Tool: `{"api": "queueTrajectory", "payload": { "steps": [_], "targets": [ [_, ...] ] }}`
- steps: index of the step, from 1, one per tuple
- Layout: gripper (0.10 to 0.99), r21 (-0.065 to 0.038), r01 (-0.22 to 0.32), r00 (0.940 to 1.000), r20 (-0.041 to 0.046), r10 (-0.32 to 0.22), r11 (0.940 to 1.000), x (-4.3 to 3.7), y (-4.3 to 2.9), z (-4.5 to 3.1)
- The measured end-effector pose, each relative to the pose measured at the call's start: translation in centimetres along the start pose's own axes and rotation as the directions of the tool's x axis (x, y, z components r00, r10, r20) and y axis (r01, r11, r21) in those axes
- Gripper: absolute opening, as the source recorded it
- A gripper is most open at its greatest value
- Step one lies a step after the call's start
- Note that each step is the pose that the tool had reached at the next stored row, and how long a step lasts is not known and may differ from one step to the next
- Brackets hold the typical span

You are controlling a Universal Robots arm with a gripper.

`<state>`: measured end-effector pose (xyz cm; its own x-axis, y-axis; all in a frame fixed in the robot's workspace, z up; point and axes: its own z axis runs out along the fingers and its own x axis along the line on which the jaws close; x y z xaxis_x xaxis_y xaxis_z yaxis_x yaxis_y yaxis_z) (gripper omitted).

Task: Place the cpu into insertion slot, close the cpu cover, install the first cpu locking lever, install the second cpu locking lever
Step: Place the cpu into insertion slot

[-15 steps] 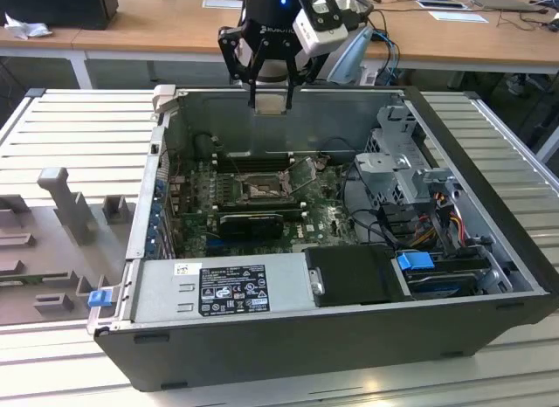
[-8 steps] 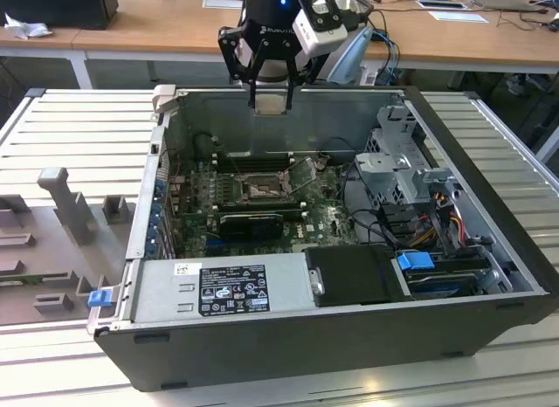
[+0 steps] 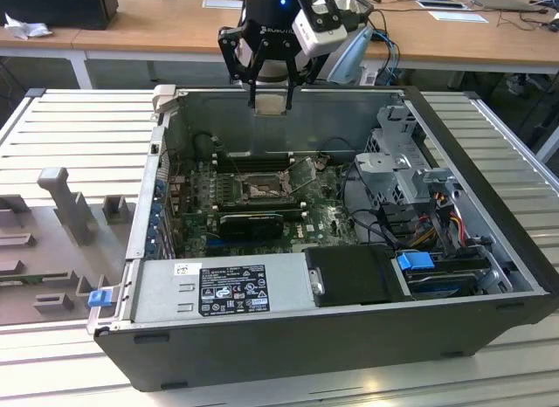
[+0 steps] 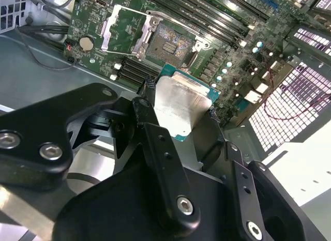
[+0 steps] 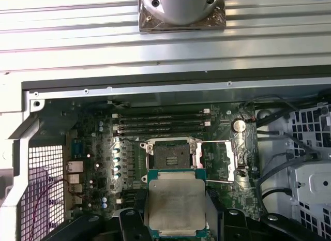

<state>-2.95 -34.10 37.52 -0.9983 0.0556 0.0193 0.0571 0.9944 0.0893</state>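
Note:
My gripper [image 3: 271,94] hangs above the far wall of the open computer case and is shut on the cpu [image 3: 271,104], whose pale top faces the exterior view. In both wrist views the cpu's silver top [image 4: 178,104] [image 5: 175,202] sits between the black fingers [image 4: 150,122]. Well below it, the insertion slot [image 3: 260,190] [image 4: 168,44] [image 5: 171,154] lies bare on the green board. The cpu cover [image 3: 304,173] [image 4: 121,29] [image 5: 217,161] is swung open beside the slot.
Long black memory slots [image 5: 160,124] run beside the socket. A grey power supply [image 3: 218,289] fills the case's near side, and a drive cage with cables [image 3: 410,175] stands at the exterior view's right. Grey fixtures [image 3: 65,206] lie at its left.

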Motion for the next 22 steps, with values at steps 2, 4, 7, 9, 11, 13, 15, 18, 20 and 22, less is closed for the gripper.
{"api": "queueTrajectory", "payload": {
  "steps": [2, 4, 7, 9, 11, 13, 15, 18, 20, 22],
  "targets": [
    [0.529, 0.000, -0.001, 1.0000, 0.0001, 0.001, 1.0000, 0.00, 0.00, 0.01],
    [0.529, 0.000, -0.002, 1.0000, 0.0002, 0.002, 1.0000, 0.00, 0.00, 0.02],
    [0.529, 0.000, -0.003, 1.0000, 0.0003, 0.003, 1.0000, 0.00, 0.00, 0.02],
    [0.529, 0.000, -0.005, 1.0000, 0.0004, 0.005, 1.0000, 0.00, 0.00, 0.04],
    [0.529, 0.000, -0.005, 1.0000, 0.0004, 0.005, 1.0000, 0.00, 0.00, 0.04],
    [0.529, 0.000, -0.006, 1.0000, 0.0006, 0.006, 1.0000, 0.00, 0.00, 0.05],
    [0.529, 0.000, -0.007, 1.0000, 0.0006, 0.007, 1.0000, 0.00, -0.01, 0.06],
    [0.529, 0.000, -0.008, 1.0000, 0.0007, 0.008, 1.0000, 0.00, -0.01, 0.07],
    [0.529, 0.000, -0.009, 1.0000, 0.0008, 0.009, 1.0000, 0.00, -0.01, 0.07],
    [0.529, 0.000, -0.011, 0.9999, 0.0009, 0.011, 0.9999, 0.00, -0.01, 0.07]
  ]
}}
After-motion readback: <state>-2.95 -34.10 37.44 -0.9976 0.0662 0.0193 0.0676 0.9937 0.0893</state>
